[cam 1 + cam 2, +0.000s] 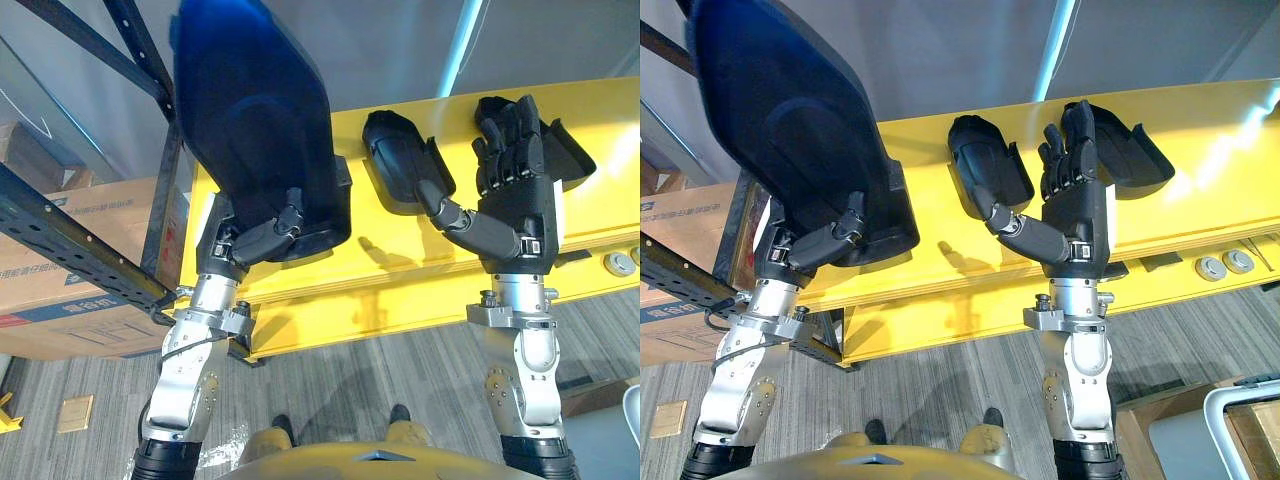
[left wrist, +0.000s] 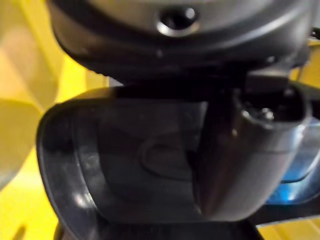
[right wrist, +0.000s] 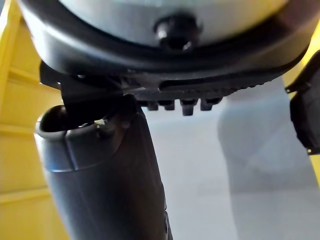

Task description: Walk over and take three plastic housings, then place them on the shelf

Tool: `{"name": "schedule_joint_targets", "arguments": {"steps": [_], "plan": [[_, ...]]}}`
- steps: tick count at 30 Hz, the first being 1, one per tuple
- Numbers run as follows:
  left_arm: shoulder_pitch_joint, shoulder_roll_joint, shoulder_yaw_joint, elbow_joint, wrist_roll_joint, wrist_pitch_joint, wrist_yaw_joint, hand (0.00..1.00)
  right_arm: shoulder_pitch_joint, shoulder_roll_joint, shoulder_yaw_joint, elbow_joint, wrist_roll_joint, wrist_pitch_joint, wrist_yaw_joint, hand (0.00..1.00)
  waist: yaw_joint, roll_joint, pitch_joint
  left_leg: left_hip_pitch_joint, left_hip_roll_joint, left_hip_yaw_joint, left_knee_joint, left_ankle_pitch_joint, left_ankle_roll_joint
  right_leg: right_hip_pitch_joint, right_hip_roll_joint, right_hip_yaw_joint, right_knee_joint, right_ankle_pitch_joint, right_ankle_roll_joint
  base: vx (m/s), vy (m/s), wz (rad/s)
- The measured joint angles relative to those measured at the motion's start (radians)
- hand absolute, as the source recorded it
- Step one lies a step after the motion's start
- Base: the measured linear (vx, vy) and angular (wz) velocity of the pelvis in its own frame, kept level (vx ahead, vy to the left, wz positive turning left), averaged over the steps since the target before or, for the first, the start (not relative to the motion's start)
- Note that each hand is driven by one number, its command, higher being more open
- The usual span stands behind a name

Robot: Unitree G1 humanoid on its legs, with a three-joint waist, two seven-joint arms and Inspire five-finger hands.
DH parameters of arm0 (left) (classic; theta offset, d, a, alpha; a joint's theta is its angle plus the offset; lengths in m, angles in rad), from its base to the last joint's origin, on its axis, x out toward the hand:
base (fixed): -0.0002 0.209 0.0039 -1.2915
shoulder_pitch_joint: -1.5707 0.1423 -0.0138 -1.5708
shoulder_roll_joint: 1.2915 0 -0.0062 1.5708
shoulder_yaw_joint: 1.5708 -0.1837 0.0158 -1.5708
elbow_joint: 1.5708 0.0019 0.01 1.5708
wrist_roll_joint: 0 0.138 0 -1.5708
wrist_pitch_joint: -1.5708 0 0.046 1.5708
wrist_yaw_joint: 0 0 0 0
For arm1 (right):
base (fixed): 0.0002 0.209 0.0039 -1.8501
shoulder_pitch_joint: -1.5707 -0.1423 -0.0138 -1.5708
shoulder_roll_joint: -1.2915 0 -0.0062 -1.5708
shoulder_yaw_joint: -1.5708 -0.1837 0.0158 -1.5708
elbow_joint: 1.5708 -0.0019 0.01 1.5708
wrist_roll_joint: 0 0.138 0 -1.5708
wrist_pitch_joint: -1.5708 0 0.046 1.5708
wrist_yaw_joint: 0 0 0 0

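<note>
My left hand point(image 1: 255, 240) is shut on a large dark plastic housing point(image 1: 250, 120), thumb point(image 2: 240, 150) pressed on its inner face, fingers hidden behind it. The housing point(image 2: 140, 160) is raised and tilted over the left end of the yellow table point(image 1: 400, 260). Two smaller dark housings lie on the yellow top: one in the middle point(image 1: 395, 165), one further right point(image 1: 565, 150). Between them, my right hand point(image 1: 510, 190) is open above the table, fingers straight, thumb point(image 3: 100, 170) pointing towards the middle housing and holding nothing.
A dark metal rack frame point(image 1: 60, 240) and a cardboard box point(image 1: 80, 260) stand at the left. Round metal fittings point(image 1: 1225, 265) sit on the table's lower ledge at the right. A white bin point(image 1: 1240, 430) stands on the grey floor at the lower right.
</note>
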Motion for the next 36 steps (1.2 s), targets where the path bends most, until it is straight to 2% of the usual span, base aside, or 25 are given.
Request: {"name": "schedule_joint_targets", "arguments": {"steps": [5,8,11,14,17,22,26,30,36], "plan": [[-0.128,0.033,0.023,0.153,0.001,0.082,0.092,0.00,-0.004,-0.010,0.002,0.000,-0.001,0.026,0.009,1.00,-0.002,-0.003,0.006,-0.001,-0.008,0.011,-0.039,0.026,0.003,-0.027,-0.002,0.013,0.000,0.009,-0.003,-0.05,-0.003,-0.04],[-0.187,0.075,0.022,0.215,0.002,0.108,0.089,0.00,-0.020,-0.024,0.009,0.002,0.000,0.029,0.013,1.00,-0.014,-0.001,0.030,0.000,-0.009,0.018,-0.037,0.027,0.004,-0.029,-0.003,0.023,0.001,0.012,-0.001,-0.05,0.007,-0.07],[-0.295,0.129,0.021,0.326,-0.005,0.146,0.059,0.00,-0.078,-0.077,0.013,0.003,0.000,0.031,0.032,1.00,-0.031,0.008,0.046,-0.001,-0.009,0.024,-0.037,0.037,0.005,-0.040,-0.002,0.032,0.004,0.016,0.002,-0.02,0.001,-0.06],[-0.383,0.163,0.022,0.411,-0.081,0.181,0.036,0.00,-0.126,-0.111,0.014,0.008,0.004,0.042,0.052,1.00,-0.044,0.022,0.055,0.008,-0.009,0.030,-0.040,0.038,0.005,-0.040,-0.001,0.041,0.005,0.017,0.002,0.00,-0.002,-0.09],[-0.428,0.176,0.042,0.481,-0.188,0.210,-0.006,0.00,-0.139,-0.129,0.022,0.015,0.005,0.051,0.077,1.00,-0.054,0.035,0.065,0.020,-0.010,0.042,-0.054,0.040,0.005,-0.040,0.000,0.053,0.006,0.016,0.002,0.00,0.007,-0.12],[-0.503,0.192,0.054,0.573,-0.262,0.247,-0.040,0.00,-0.142,-0.135,0.037,0.022,0.038,0.073,0.099,1.00,-0.054,0.048,0.092,0.037,-0.011,0.043,-0.080,0.056,0.004,-0.039,0.001,0.054,0.011,0.016,0.002,0.00,0.000,0.00],[-0.543,0.195,0.079,0.667,-0.268,0.257,-0.044,0.00,-0.150,-0.135,0.052,0.049,0.042,0.094,0.110,1.00,-0.058,0.049,0.094,0.054,-0.011,0.047,-0.104,0.070,0.003,-0.038,0.004,0.057,0.022,0.011,-0.002,-0.02,-0.005,-0.02],[-0.570,0.197,0.117,0.746,-0.273,0.265,-0.041,0.00,-0.150,-0.135,0.054,0.049,0.043,0.096,0.116,1.00,-0.076,0.050,0.094,0.055,-0.009,0.046,-0.108,0.079,0.004,-0.038,0.005,0.056,0.024,0.011,-0.002,-0.04,-0.005,0.00],[-0.610,0.206,0.135,0.803,-0.256,0.293,-0.028,0.00,-0.149,-0.135,0.064,0.048,0.043,0.101,0.117,1.00,-0.080,0.060,0.110,0.068,-0.008,0.056,-0.112,0.081,0.004,-0.038,0.005,0.066,0.037,0.008,-0.001,-0.04,0.001,-0.05]]}}
